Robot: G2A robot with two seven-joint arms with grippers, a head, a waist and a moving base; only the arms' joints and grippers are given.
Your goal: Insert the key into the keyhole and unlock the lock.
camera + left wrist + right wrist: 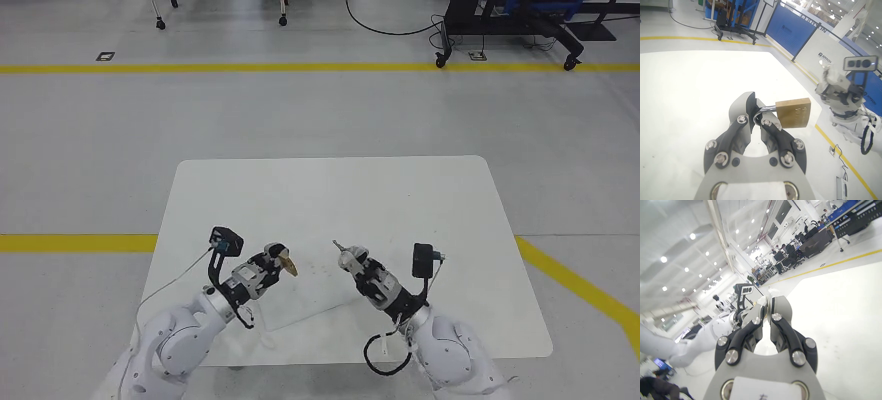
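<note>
**Lock in left gripper, key in right gripper, the two apart**

- Left gripper (277, 259) (755, 110): over the table (400, 190), in the near half and left of centre.
  - Jaws are narrow and clamped on the steel shackle (768, 108) of the lock (289, 264) (793, 113).
  - The grip is on the shackle only. The pads don't touch the brass body.
- Lock: the body sticks out sideways past the fingertips, toward the table's middle, and is held off the surface.
  - In the left wrist view a broad stamped face is turned to the camera.
  - The visible shackle leg runs straight into the body. Can't tell from here whether it's latched.
  - The keyhole can't be made out in any view.
- Middle: a strip of bare table shows between lock and key in the top view, so they are near but not touching.
- Right gripper (349, 259) (768, 308): also over the near half, right of centre, about level with the left gripper relative to the near edge.
  - Jaws are narrow and pinching the key (339, 245).
- Key: the blade pokes out past the fingertips, angled toward the far edge and slightly toward the lock's side.
  - In the right wrist view the pads are pressed almost together, with only a thin sliver between them.
- The two grippers roughly face each other across the table's centre line
</note>
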